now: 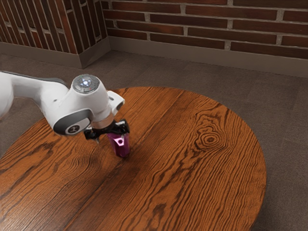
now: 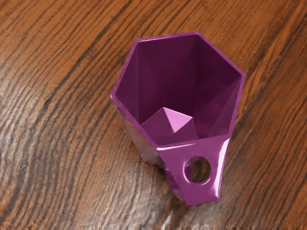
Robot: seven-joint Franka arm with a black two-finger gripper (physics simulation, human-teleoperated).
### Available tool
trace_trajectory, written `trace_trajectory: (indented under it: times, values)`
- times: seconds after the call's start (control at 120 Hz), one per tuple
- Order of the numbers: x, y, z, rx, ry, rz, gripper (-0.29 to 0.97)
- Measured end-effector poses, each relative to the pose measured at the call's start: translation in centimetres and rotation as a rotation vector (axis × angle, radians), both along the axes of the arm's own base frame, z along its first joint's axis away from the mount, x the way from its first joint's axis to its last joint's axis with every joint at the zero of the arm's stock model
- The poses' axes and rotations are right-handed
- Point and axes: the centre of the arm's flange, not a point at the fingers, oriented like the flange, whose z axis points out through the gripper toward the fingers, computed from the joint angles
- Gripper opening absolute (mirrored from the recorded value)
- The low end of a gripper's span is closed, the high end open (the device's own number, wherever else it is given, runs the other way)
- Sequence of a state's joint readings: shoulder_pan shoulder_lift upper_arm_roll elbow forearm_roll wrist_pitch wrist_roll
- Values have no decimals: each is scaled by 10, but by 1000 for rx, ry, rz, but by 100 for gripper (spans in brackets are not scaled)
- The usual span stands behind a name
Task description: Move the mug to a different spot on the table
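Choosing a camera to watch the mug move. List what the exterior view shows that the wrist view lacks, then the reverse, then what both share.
Exterior view: the white arm reaching over the mug, the round table out to its edge, the brick wall and the floor.
Wrist view: a look straight into the mug, with its six-sided rim and empty inside.
Shared: the purple mug, the round hole in its handle, and the wood grain under it.

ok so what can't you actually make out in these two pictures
- Exterior view: the mug's rim and upper part, hidden behind the hand.
- Exterior view: the table's near and left edges, cut off by the picture's edge.
- Exterior view: the arm's base, cut off at the left edge.
- Wrist view: the mug's underside, hidden by its own walls.
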State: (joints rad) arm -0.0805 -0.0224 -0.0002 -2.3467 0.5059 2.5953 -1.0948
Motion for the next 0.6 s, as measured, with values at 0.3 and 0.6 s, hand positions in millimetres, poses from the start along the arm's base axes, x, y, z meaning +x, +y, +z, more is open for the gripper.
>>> trace_trajectory:
  times: [0.3, 0.6]
  values:
    - [27, 6, 97, -221, 125, 18, 67]
    - [39, 7, 192, -94, 249, -485, 68]
